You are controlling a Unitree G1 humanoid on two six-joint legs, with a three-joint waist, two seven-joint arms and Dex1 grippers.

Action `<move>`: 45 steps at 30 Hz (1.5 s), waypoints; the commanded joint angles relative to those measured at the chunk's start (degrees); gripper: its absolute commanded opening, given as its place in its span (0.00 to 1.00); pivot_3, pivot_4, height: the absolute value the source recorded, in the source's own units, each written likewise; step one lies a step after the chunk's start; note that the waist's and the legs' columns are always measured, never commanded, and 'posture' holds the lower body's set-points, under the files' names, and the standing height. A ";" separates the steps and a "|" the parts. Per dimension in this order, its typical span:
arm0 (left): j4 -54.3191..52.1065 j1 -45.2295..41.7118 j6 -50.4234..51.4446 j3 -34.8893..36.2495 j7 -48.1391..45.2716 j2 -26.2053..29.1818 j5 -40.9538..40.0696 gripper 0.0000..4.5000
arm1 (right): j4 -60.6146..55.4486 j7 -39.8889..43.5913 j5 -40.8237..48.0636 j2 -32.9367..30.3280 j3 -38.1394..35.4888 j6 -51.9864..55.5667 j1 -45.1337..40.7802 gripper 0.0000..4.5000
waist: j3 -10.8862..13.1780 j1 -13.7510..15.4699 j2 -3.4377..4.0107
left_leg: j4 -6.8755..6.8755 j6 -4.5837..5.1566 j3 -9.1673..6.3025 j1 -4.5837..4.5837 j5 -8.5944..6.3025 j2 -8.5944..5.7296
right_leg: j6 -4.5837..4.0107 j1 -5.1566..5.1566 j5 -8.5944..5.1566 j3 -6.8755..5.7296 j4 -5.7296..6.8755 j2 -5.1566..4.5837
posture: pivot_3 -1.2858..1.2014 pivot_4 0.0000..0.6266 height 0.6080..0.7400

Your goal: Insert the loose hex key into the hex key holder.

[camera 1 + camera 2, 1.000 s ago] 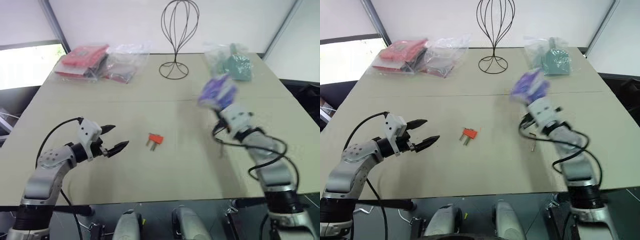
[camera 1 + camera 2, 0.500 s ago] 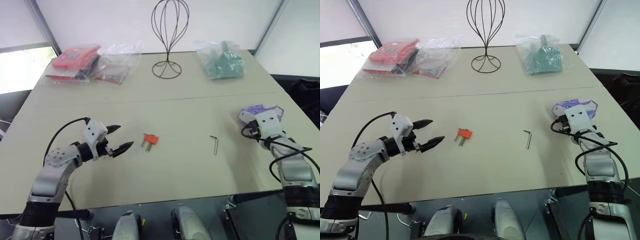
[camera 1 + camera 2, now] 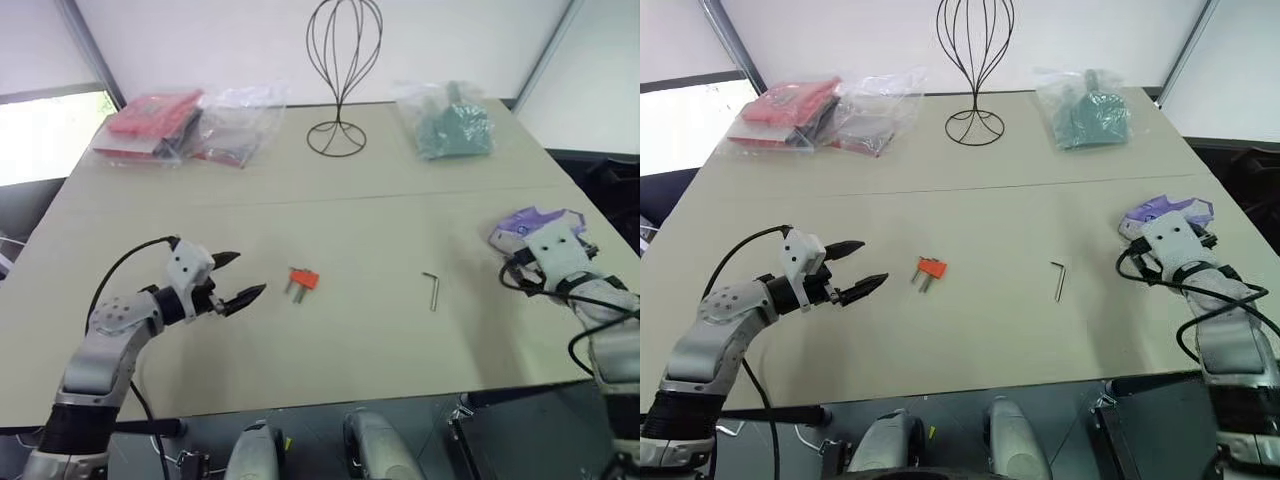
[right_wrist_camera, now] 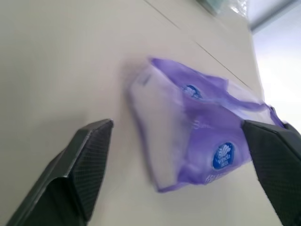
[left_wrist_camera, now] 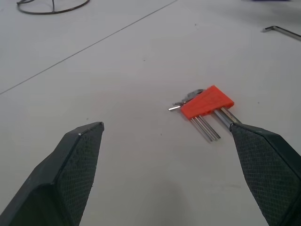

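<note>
Right now I have both hands spread wide and empty. My left hand (image 3: pixel 238 277) hovers low over the beige desk (image 3: pixel 380 215), aimed at the small orange-red plastic hex key holder (image 3: pixel 303 281) lying just beyond its fingertips, presumably so I can pin or lift that block. The thin L-shaped silver loose hex key (image 3: pixel 432 289) lies flat mid-desk, well apart from the holder, between it and my right hand (image 4: pixel 181 155). That hand is just in front of the crumpled purple plastic packet (image 3: pixel 1165 212) near the desk's right edge, moving, clear of the key.
</note>
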 commanded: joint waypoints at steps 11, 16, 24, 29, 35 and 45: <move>-0.03 -2.42 1.23 0.89 -3.90 1.84 -2.08 1.00 | -11.06 12.19 16.06 11.88 10.12 3.21 -9.86 0.99 | 0.11 -0.03 -0.17 | 0.05 0.00 0.00 -0.03 0.00 0.00 | -0.03 -0.03 0.02 -0.01 0.01 0.00 | 0.52 0.24 1.00; -5.70 -0.69 8.03 4.28 -7.63 7.35 -7.85 1.00 | 2.01 17.72 13.62 19.89 21.57 -5.41 -17.35 0.99 | 0.22 -0.13 -0.27 | 0.00 0.01 0.04 -0.06 0.00 0.08 | -0.04 -0.14 0.01 -0.01 0.01 0.05 | 0.52 0.24 1.00; -9.27 2.36 11.56 6.91 -6.94 9.68 -9.78 1.00 | 17.02 21.11 9.05 26.90 29.10 -16.17 -23.04 0.99 | 0.30 0.05 -0.22 | 0.00 0.01 0.13 -0.15 -0.01 0.05 | -0.02 -0.17 0.01 0.00 -0.04 -0.04 | 0.52 0.24 1.00; -10.30 3.65 11.96 7.89 -6.12 9.87 -10.13 1.00 | 20.67 21.20 8.69 29.14 29.13 -17.62 -24.09 0.99 | 0.31 0.05 -0.20 | -0.01 0.01 0.10 -0.12 -0.01 0.09 | -0.03 -0.19 0.01 -0.01 0.04 0.01 | 0.52 0.24 1.00; -10.77 4.12 11.65 7.06 -5.11 9.41 -9.22 1.00 | 25.27 19.66 6.02 31.70 29.81 -19.59 -26.02 0.99 | 0.32 -0.05 -0.19 | 0.00 0.00 0.12 -0.09 -0.01 0.09 | -0.04 -0.19 0.01 0.00 0.05 0.01 | 0.52 0.24 1.00; -10.83 4.46 10.52 6.39 -3.34 8.56 -8.15 1.00 | 28.77 20.35 3.83 32.97 30.61 -22.07 -26.18 0.33 | 0.32 -0.03 -0.19 | 0.00 0.00 0.12 -0.08 0.00 0.09 | -0.04 -0.18 0.02 0.00 0.06 0.00 | 0.52 0.24 1.00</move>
